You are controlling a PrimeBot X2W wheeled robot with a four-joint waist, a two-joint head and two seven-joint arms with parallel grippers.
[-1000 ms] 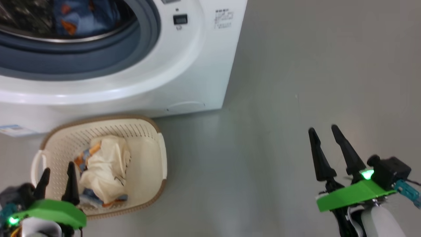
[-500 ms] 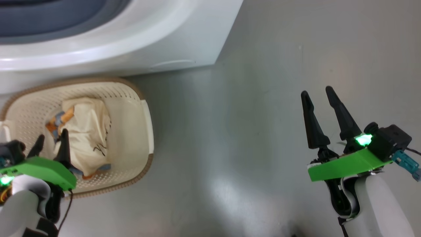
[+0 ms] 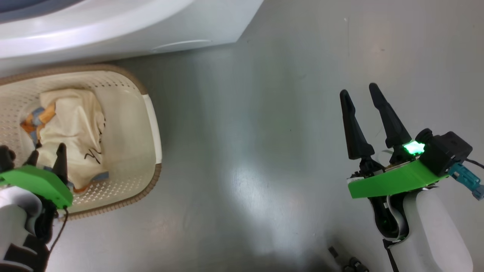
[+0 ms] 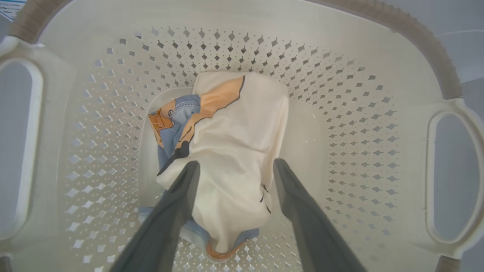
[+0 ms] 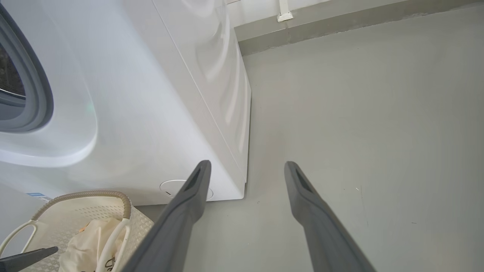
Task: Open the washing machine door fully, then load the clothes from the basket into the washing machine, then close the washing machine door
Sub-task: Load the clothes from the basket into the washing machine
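The cream basket [image 3: 151, 177] stands on the floor in front of the white washing machine [image 3: 113, 22]. In it lie the clothes: a cream garment with dark marks [image 4: 234, 151] over a light blue and orange one [image 4: 176, 115]. My left gripper [image 4: 235, 163] is open above the basket, its fingers still well above the cream garment, with nothing held. In the head view it sits at the lower left [image 3: 47, 151]. My right gripper [image 3: 358, 89] hangs open and empty over bare floor, far right of the basket. The washing machine door is out of view.
The grey-blue seal [image 5: 34, 75] of the drum opening shows at the left of the right wrist view. Grey floor [image 3: 245, 151] stretches between basket and right arm. A wall base [image 5: 340, 26] runs behind the machine.
The head camera has tipped down, so the drum opening has left the picture. My left gripper has sunk a good deal closer over the cream garment. Both grippers stay open.
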